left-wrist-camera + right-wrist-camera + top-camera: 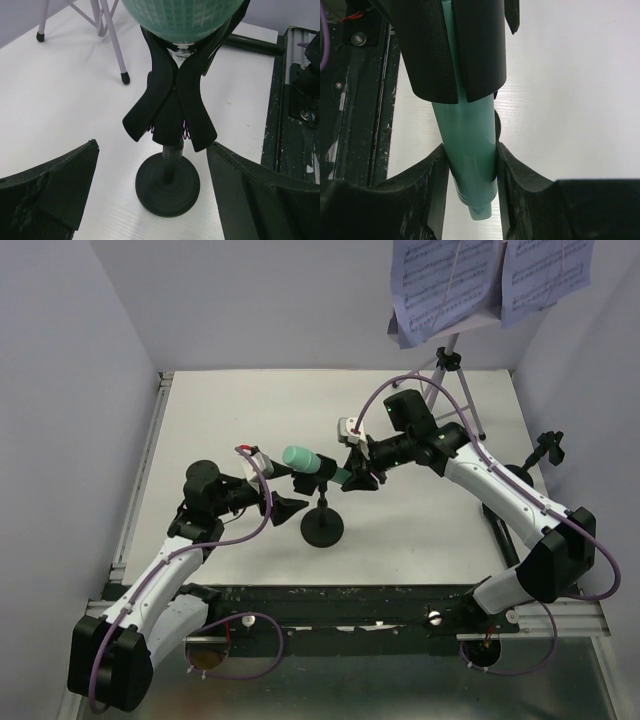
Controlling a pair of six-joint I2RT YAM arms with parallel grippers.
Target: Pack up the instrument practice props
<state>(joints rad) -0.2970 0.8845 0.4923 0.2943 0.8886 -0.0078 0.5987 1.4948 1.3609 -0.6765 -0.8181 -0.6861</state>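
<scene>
The mint-green microphone lies tilted in the clip of a black round-based mic holder at mid-table. My right gripper is shut on the microphone's handle, just behind the holder's clip. My left gripper is open, its fingers either side of the holder's stem and base without touching, below the microphone's head. The lilac tripod music rack stands at the back right with sheet-music pages on it. A second black holder is at the right wall. The black microphone lies on the table by the second holder.
The white table top ends at a dark metal rail near the arm bases. Grey walls close in the left, back and right. The rack's legs stand beyond the holder in the left wrist view.
</scene>
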